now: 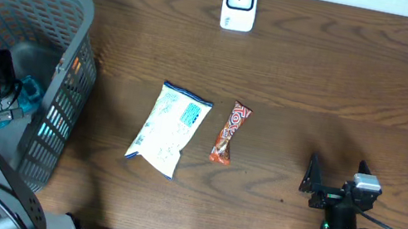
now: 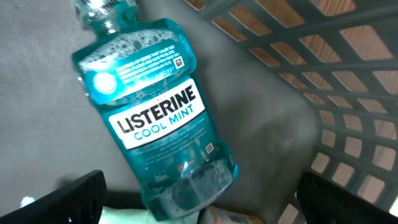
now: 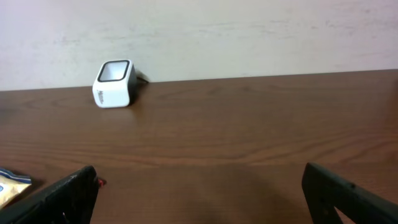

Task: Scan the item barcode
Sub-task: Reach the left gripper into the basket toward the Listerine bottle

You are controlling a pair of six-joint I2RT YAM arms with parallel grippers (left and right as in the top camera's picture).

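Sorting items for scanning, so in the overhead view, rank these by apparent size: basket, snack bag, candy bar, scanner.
1. Basket
2. Snack bag
3. Scanner and candy bar look about alike: the scanner is wider, the bar longer.

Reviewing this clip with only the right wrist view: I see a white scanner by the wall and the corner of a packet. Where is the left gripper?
Observer: The left gripper is down inside the grey basket, jaws open, holding nothing.
Operator: What is below it?
Observer: A teal Listerine bottle lying flat on the basket floor, label up.
Operator: And the packet at my lower left?
Observer: A white-and-blue snack bag on the table, with an orange bar lying beside it, not touching.
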